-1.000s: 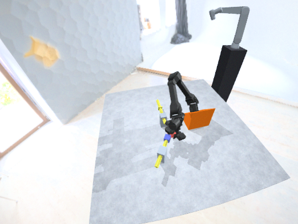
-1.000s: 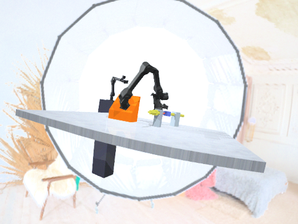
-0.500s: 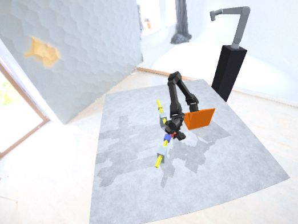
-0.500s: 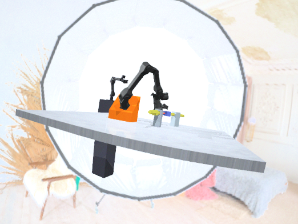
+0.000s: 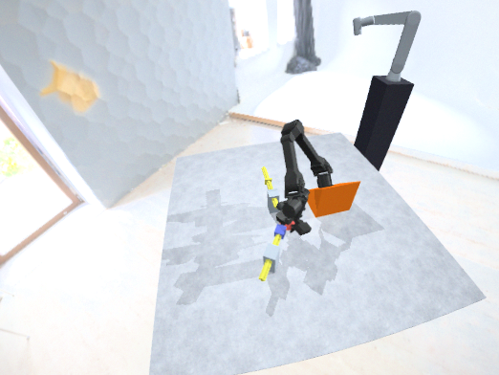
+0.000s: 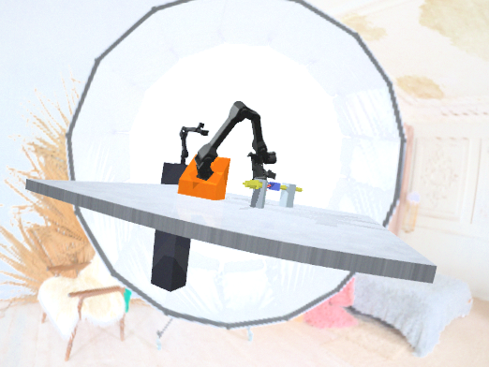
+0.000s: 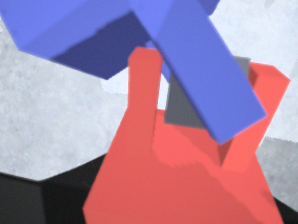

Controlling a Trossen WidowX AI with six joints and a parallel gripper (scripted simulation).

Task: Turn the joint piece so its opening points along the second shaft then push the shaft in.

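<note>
The red joint piece (image 5: 289,227) (image 7: 175,195) is hinged through a dark grey cross (image 7: 185,102) to a blue fork (image 5: 280,231) (image 6: 274,186) (image 7: 210,75). The fork is on the first yellow shaft (image 5: 265,270) (image 6: 299,189), in a grey block (image 5: 271,253) (image 6: 288,197). My gripper (image 5: 291,223) (image 7: 170,155) is shut on the red piece, with a dark finger on either side in the wrist view. The second yellow shaft (image 5: 266,174) (image 6: 252,184) has a collar and runs through the other block (image 5: 273,195) (image 6: 259,197). Its inner end and the red piece's opening are hidden, so their alignment cannot be told.
The arm's orange base (image 5: 335,200) (image 6: 202,186) stands on the grey table top (image 5: 215,330) (image 6: 140,201), to one side of the blocks. A second arm (image 5: 407,43) (image 6: 184,145) stands on a dark pedestal (image 5: 384,120) (image 6: 170,262) beyond the table.
</note>
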